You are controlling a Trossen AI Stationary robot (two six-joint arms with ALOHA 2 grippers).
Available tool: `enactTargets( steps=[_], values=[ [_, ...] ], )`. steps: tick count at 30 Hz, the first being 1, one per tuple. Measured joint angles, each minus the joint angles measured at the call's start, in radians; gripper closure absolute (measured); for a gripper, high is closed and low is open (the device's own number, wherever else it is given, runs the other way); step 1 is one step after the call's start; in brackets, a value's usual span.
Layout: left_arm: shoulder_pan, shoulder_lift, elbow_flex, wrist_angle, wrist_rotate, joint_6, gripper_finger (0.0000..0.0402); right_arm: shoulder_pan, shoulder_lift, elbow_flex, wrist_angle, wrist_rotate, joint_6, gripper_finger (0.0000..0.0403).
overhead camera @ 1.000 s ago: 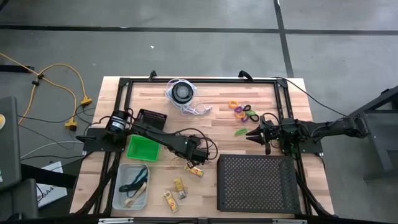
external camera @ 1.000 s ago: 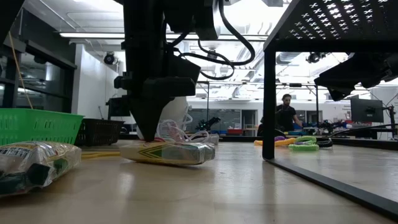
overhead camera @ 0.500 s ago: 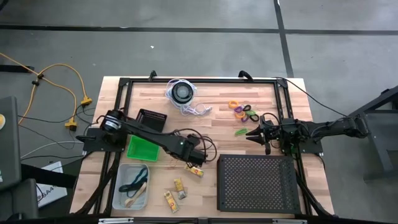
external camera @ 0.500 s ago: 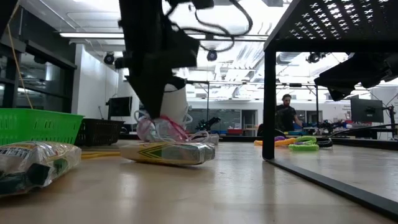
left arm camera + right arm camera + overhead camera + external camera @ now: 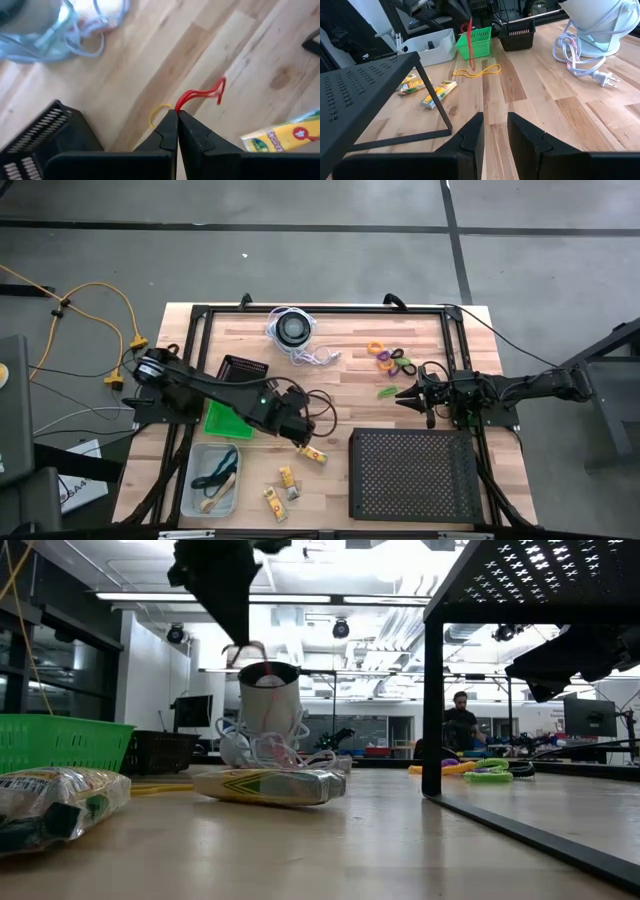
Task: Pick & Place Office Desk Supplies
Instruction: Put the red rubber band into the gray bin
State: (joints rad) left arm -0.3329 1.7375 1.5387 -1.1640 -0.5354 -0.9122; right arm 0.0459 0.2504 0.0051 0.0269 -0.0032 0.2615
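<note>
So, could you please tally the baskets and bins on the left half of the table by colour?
green basket: 1
black basket: 1
white bin: 1
Total: 3

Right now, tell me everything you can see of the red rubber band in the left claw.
The red rubber band is a thin, limp loop that looks like soft rubber. One end is pinched between the shut tips of the left claw; the rest hangs free, stretched into a narrow strand in the right wrist view. It is lifted clear of the wooden table, above a yellow rubber band, near the green basket.
</note>
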Motion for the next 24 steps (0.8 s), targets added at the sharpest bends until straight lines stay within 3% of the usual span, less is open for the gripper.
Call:
enactTargets(
  steps=[9, 16, 24],
  values=[
    [-0.007, -0.036, 0.000, -0.028, -0.029, 0.025, 0.0401, 0.000, 0.000, 0.000, 0.000, 0.000, 0.000, 0.0330],
    [-0.078, -0.045, 0.000, -0.041, -0.029, 0.022, 0.0401, 0.000, 0.000, 0.000, 0.000, 0.000, 0.000, 0.0330],
    [-0.209, -0.101, 0.000, -0.210, -0.036, -0.145, 0.0401, 0.000, 0.000, 0.000, 0.000, 0.000, 0.000, 0.0330]
  ],
)
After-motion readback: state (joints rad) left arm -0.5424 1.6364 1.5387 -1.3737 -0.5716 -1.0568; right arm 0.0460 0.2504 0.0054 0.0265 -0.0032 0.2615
